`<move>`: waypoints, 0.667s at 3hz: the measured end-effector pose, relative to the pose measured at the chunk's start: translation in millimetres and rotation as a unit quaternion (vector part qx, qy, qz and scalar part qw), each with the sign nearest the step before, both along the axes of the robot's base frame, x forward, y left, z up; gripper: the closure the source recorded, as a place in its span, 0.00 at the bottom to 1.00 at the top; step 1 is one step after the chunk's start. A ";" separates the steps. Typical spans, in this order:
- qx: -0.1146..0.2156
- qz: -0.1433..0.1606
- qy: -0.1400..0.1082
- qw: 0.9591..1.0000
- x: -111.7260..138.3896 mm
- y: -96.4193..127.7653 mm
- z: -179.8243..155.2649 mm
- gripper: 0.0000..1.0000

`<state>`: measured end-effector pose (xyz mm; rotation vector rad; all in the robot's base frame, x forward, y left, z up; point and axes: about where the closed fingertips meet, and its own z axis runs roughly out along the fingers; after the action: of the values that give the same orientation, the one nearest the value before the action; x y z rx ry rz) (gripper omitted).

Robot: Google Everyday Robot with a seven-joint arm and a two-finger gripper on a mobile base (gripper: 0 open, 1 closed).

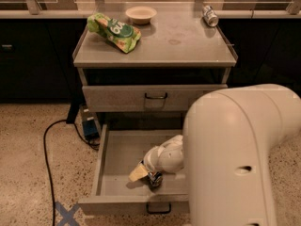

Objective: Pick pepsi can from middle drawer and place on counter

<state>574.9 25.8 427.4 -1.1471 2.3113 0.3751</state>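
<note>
The robot's white arm (pixel 235 159) fills the lower right, reaching down into the middle drawer (pixel 115 154). This drawer is pulled out; the one above it (pixel 155 98) is closed, so two drawers show. The counter (pixel 188 46) holds one green snack bag (pixel 114 31) at its left and one pale bowl (pixel 140 14) at the back. The gripper (pixel 146 174) sits low in the open drawer, near the front panel and about centred. The pepsi can (pixel 154 179) lies right against it: small and dark, with pale glints, partly covered. Whether the gripper clasps it cannot be told. A second, silver can (pixel 210 15) lies at the counter's back right, making two cans.
</note>
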 end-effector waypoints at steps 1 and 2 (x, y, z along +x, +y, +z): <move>0.009 -0.008 -0.007 1.000 7.2 3.9 2.4 0.00; -0.011 -0.016 0.000 1.000 10.9 -10.0 -10.8 0.00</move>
<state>585.8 15.9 416.6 -1.1191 2.3376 0.3384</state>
